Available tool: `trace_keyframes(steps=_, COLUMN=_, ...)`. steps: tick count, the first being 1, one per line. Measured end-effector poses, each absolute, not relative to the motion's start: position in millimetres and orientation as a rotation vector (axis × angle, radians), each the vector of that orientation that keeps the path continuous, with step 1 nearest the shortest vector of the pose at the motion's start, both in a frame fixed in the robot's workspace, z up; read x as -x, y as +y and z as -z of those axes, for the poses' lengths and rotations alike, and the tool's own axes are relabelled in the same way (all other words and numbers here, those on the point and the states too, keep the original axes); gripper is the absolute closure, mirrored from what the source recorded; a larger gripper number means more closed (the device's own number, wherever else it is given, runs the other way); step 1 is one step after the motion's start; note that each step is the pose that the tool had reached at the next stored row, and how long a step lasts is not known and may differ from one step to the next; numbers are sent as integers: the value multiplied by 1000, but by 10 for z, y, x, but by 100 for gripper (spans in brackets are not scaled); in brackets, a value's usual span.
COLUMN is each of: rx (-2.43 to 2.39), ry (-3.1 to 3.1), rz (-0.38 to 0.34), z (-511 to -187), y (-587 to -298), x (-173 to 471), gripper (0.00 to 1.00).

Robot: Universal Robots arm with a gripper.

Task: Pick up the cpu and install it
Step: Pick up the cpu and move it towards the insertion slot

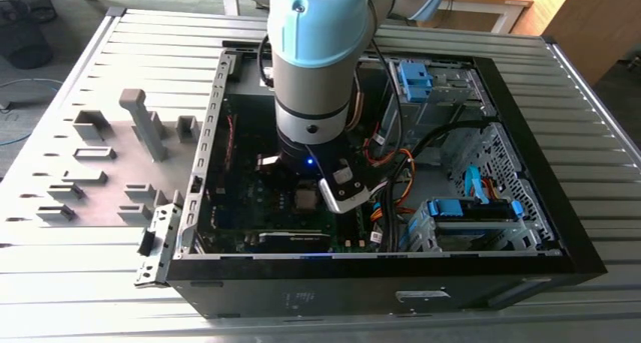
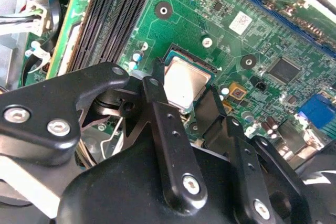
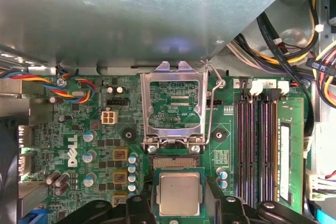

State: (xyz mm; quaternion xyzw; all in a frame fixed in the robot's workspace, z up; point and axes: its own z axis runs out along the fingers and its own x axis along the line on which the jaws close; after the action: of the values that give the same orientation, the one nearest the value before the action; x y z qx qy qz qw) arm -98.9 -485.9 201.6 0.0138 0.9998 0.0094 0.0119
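Observation:
The cpu (image 3: 179, 192), a small square chip with a silver-grey top, is held just above the socket on the green motherboard (image 3: 105, 150), inside the open computer case (image 1: 380, 272). My gripper (image 3: 181, 200) is low over it, one black finger on each side of the chip, closed on its edges. The second wrist view gives the same picture: the cpu (image 2: 186, 82) between the fingertips (image 2: 152, 83). The metal socket bracket (image 3: 173, 103) is flipped up, away from the chip. In the exterior view the arm reaches down into the case and the gripper (image 1: 312, 200) is near the board.
Memory slots (image 3: 257, 145) run beside the socket. Bundled cables (image 1: 395, 163) and blue drive bays (image 1: 470, 212) fill the case on the exterior view's right. A grey plate with holder frames (image 1: 90, 170) lies on the table at the exterior view's left.

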Motion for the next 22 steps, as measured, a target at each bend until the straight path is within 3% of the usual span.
trace_keyframes(steps=22, rx=16, ry=3118, rz=-30, z=-1954, y=-4858, x=1027, gripper=53)
